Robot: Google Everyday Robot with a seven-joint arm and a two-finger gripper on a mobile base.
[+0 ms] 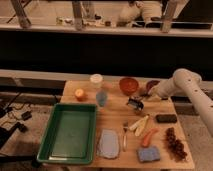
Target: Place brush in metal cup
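The metal cup (134, 104), small and silver-grey with a dark inside, stands tilted on the wooden table (115, 117), right of centre. My gripper (145, 95) is at the end of the white arm (181, 82), which reaches in from the right. It hangs just above and to the right of the cup, close to its rim. A dark oblong thing (166, 118) lies on the table right of the cup and may be the brush. I cannot tell whether the gripper holds anything.
A green tray (67, 132) fills the left front. A white cup (96, 80), pale blue tumbler (101, 97), orange fruit (80, 94) and red bowl (128, 85) stand at the back. A banana (137, 123), carrot (148, 136), fork (124, 135), blue sponge (148, 154) and grapes (174, 142) lie in front.
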